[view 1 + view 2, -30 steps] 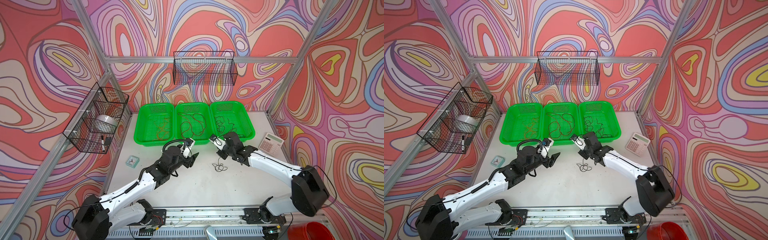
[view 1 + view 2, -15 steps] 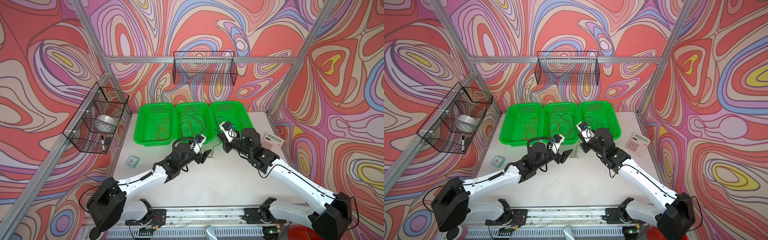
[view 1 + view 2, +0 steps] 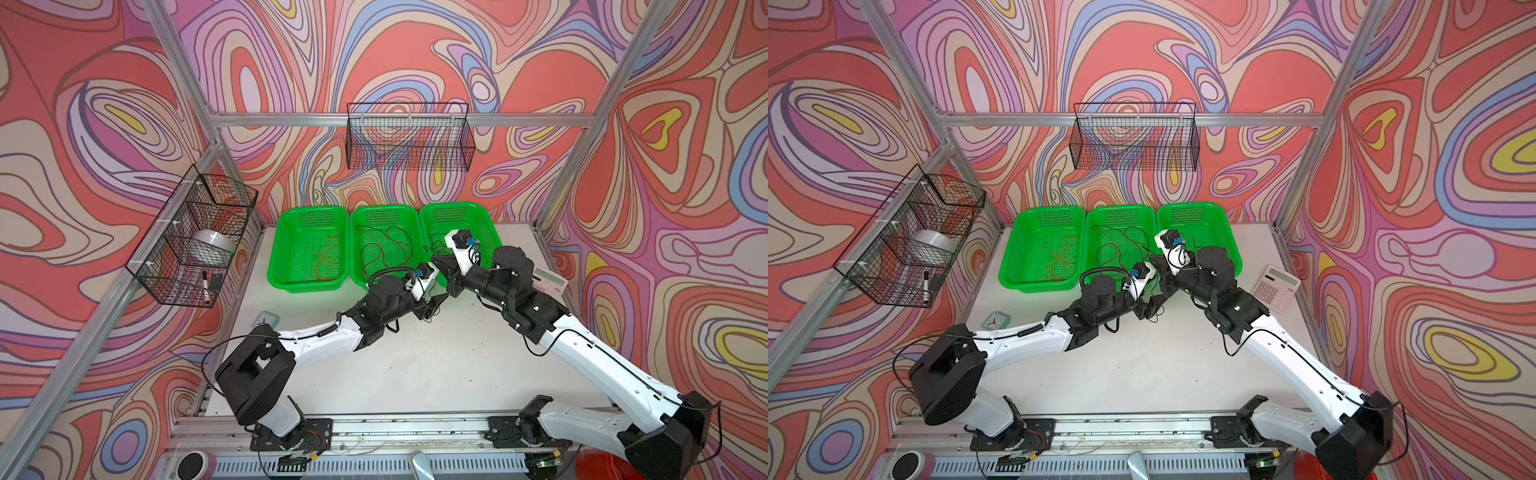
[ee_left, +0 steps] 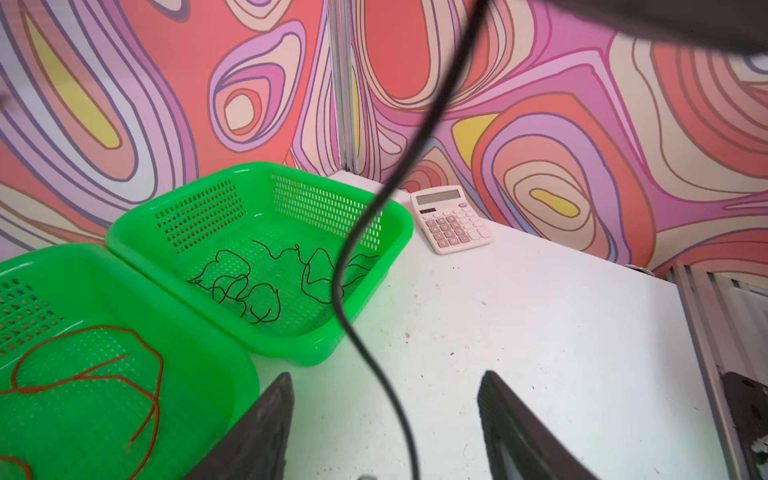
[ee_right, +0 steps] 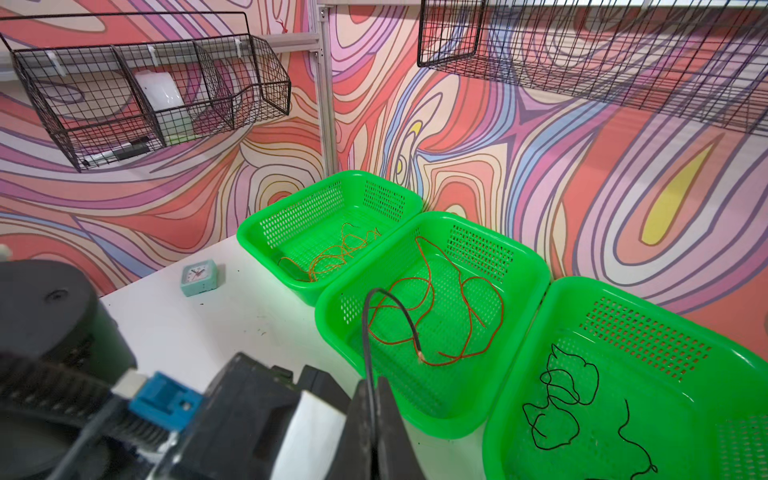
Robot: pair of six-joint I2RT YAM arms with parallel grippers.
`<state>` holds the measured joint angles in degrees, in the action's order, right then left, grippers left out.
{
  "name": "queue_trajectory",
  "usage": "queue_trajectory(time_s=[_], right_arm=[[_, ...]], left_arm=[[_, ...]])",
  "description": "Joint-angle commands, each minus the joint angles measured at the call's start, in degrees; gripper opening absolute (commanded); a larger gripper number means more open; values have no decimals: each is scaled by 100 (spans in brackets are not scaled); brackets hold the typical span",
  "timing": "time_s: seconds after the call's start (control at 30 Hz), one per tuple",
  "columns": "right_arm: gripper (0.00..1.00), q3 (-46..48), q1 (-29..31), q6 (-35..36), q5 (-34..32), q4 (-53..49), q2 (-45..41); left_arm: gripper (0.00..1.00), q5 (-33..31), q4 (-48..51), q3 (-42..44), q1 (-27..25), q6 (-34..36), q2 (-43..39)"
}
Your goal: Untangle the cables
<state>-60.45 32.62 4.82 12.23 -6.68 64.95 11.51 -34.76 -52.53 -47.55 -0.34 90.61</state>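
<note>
The white worktop (image 3: 415, 365) fills the lower middle of both top views, and I can make out no tangle lying on its bare part, though the two arms meeting at centre frame hide some of it. Along its far edge, at upper centre, three green baskets stand side by side, rims touching: the left basket (image 3: 318, 217), the middle basket (image 3: 383, 216) and the right basket (image 3: 450, 214). The right fingers (image 5: 392, 424) are clenched on a black cable (image 5: 365, 332), whose free end arcs up and over the middle basket, showing a bare copper tip. The left fingers (image 4: 266, 419) stand spread apart just below and in front of them, gripping nothing; a blurred dark strand (image 4: 338, 291), probably that same cable, hangs down between them. A pink calculator (image 3: 548, 280) sits at centre right and a small clock (image 3: 266, 319) at centre left. The sorting looks nearly finished: the orange cable (image 3: 322, 259) lies alone in the left basket, the dark red cables (image 3: 374, 249) in the middle one, the loose black cables (image 4: 237, 286) in the right one, each colour apart. What seems left is to untangle the held cable, carry it to the right basket and let go.
</note>
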Motion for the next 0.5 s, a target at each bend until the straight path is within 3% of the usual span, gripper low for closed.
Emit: queue_trajectory(time_s=[0.0,0.13,0.47], right_arm=[[0,-278,-29,-121,92,37,-140],[0,-616,-28,-156,34,79,-99],[0,-1757,-28,-121,-35,169,180]], left_arm=[[53,17,-288,-297,9,-15,207],[39,-126,-354,-212,9,17,399],[26,-113,-555,256,17,-39,797]])
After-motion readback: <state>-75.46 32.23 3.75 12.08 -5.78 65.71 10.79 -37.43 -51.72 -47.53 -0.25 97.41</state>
